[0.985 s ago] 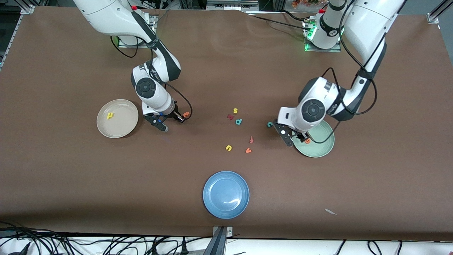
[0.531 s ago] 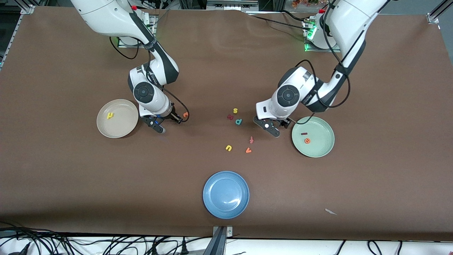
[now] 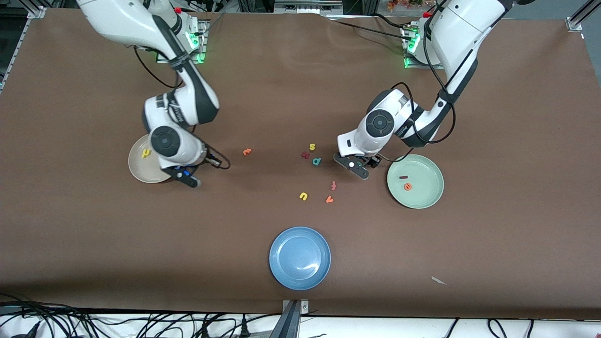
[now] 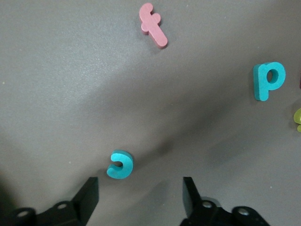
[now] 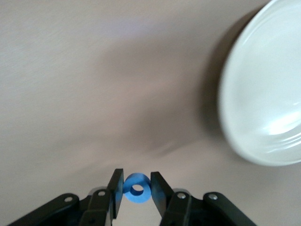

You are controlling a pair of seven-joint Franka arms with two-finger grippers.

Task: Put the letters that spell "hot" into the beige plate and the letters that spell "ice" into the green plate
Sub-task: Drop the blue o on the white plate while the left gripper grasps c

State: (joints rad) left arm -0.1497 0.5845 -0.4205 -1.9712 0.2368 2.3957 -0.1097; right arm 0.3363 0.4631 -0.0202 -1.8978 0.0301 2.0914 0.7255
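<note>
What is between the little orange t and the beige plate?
In the front view, the right gripper, shut on the blue o, hangs between the orange t and the beige plate.

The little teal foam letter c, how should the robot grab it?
The teal foam c lies flat on the brown table, apart from other letters. Come straight down with the open left gripper and pinch its outer curved edges; it looks too flat for a sideways grab.

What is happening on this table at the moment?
Two arms sort foam letters onto plates. The right hand, shut on the blue o, is beside the beige plate, where the yellow h lies. The left hand is open over the teal c. The green plate holds the i and e. The orange t lies on the table.
</note>
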